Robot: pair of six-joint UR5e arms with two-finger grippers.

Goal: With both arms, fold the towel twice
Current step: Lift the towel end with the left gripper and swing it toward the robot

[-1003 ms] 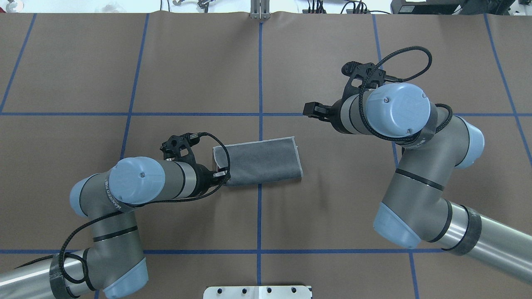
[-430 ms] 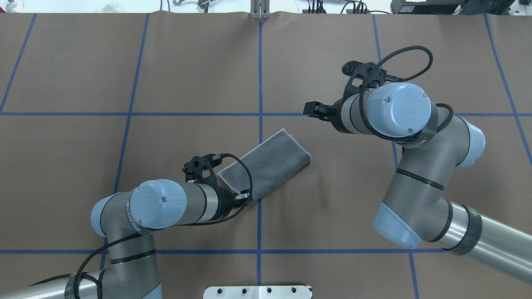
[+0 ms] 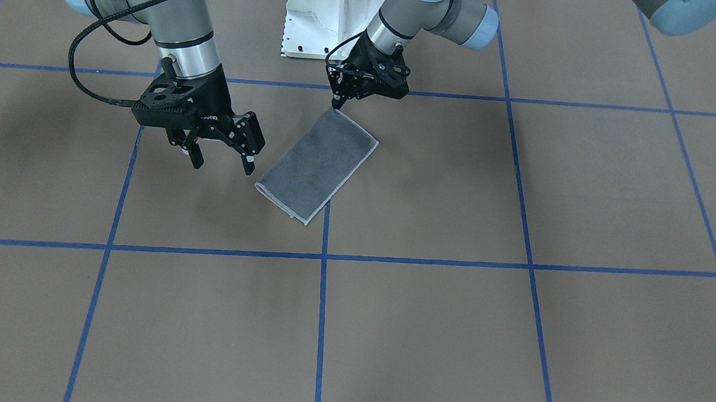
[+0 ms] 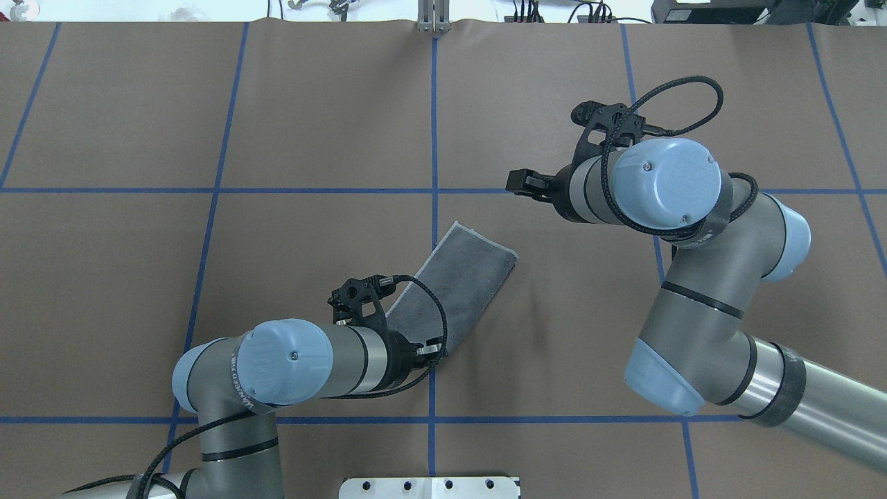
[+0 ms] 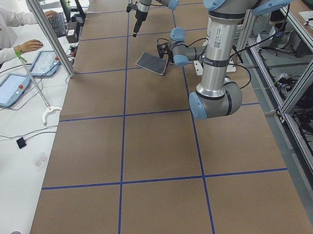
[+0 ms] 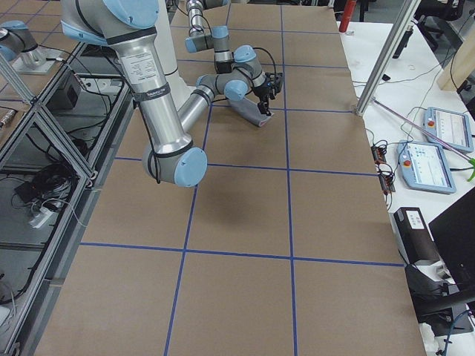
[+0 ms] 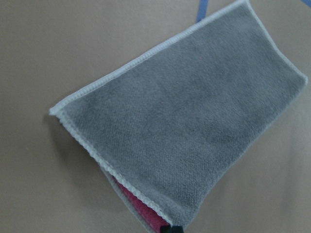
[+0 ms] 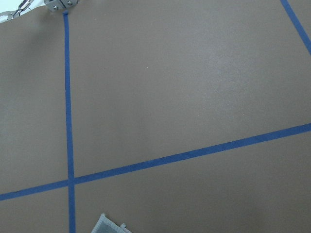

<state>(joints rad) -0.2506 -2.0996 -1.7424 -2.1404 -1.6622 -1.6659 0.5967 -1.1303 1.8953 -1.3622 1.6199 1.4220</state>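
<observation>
- front-facing: note the towel point(image 3: 316, 162), folded once with the grey face up, lying slantwise on the surface point(image 3: 513, 335); note the left end effector point(image 3: 339, 105) pinching the corner nearest the base, and the right end effector point(image 3: 221, 163) spread wide just beside the opposite end, touching nothing.
- overhead: square the towel point(image 4: 461, 277) to the blue tape lines point(image 4: 433, 138) before the second fold; drag low and slowly to avoid bunching.
- left wrist: watch the pink inner face peeking out by the pinched corner; clamp both layers together.
- right wrist: find only a towel corner point(image 8: 109, 224) at the bottom edge; bring that end effector over it.
</observation>
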